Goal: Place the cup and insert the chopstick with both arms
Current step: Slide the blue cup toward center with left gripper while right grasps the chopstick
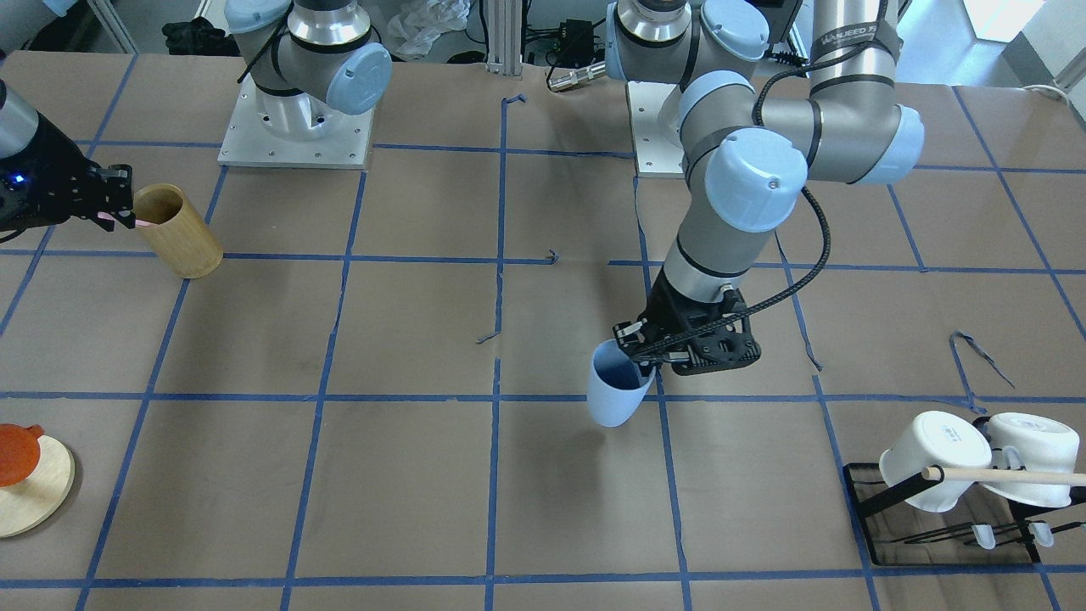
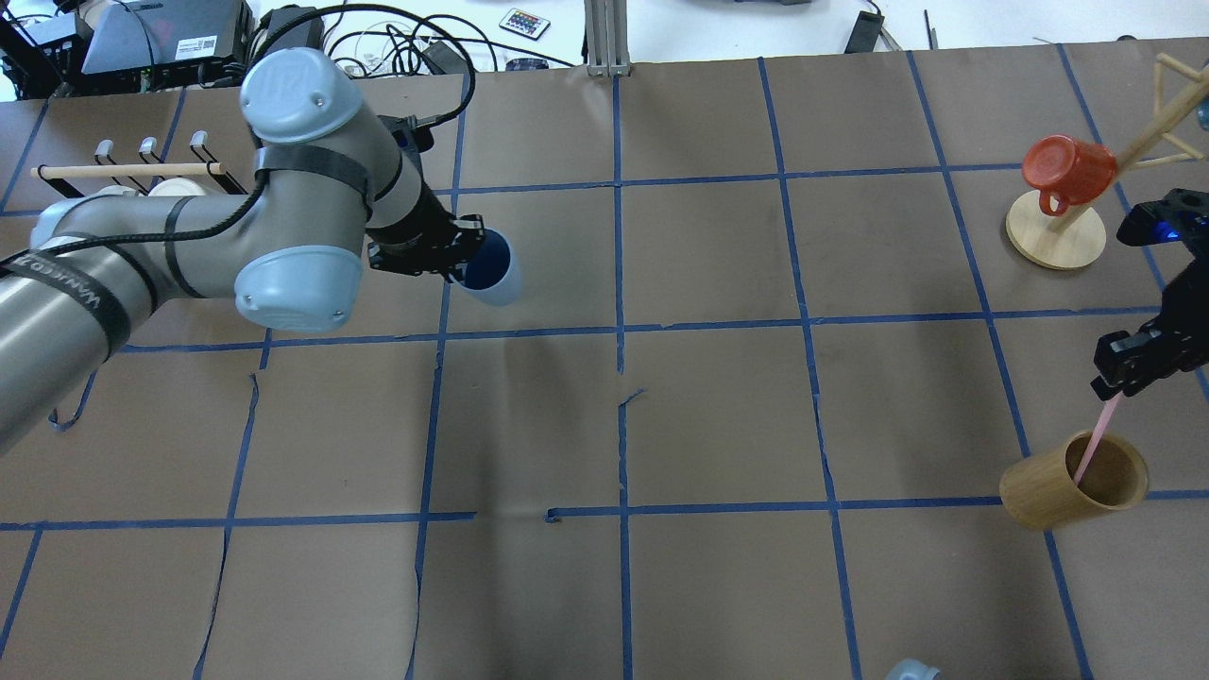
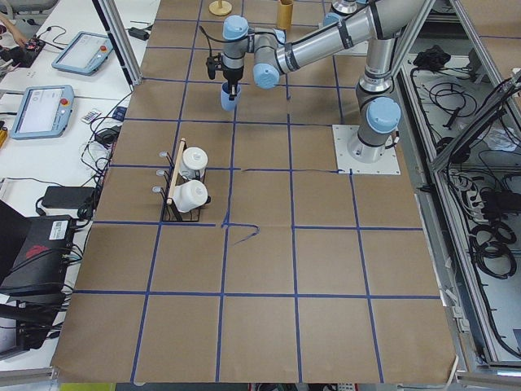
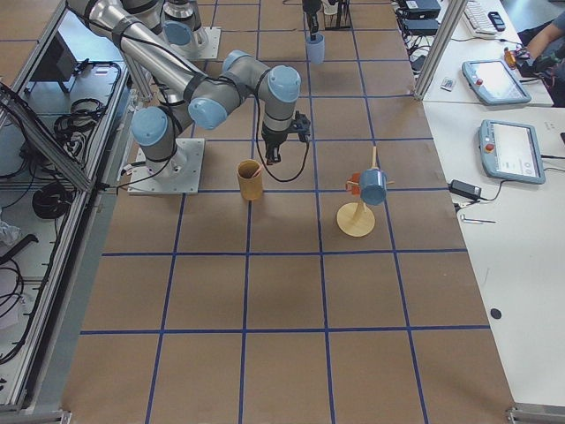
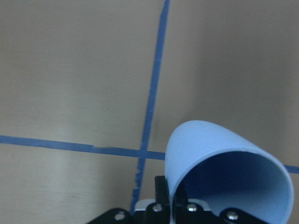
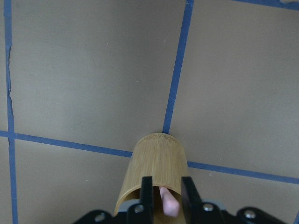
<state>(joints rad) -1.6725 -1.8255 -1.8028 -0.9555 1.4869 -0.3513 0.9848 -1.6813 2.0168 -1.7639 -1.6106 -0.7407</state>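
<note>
My left gripper (image 2: 465, 259) is shut on the rim of the light blue cup (image 2: 491, 270) and holds it tilted just above the table, left of centre. The cup also shows in the front view (image 1: 614, 392) and fills the lower right of the left wrist view (image 5: 210, 149). My right gripper (image 2: 1118, 380) is closing on the top of the pale pink chopstick (image 2: 1096, 439). The stick's lower end is inside the tan bamboo cylinder (image 2: 1048, 496). In the right wrist view the stick (image 6: 168, 203) sits between the fingers (image 6: 147, 191) over the cylinder's mouth (image 6: 156, 163).
A black rack (image 1: 882, 501) with two white mugs (image 1: 933, 458) and a wooden rod (image 1: 1010, 476) stands in front of my left arm. A wooden mug tree (image 2: 1056, 236) with a red mug (image 2: 1067, 168) stands near my right arm.
</note>
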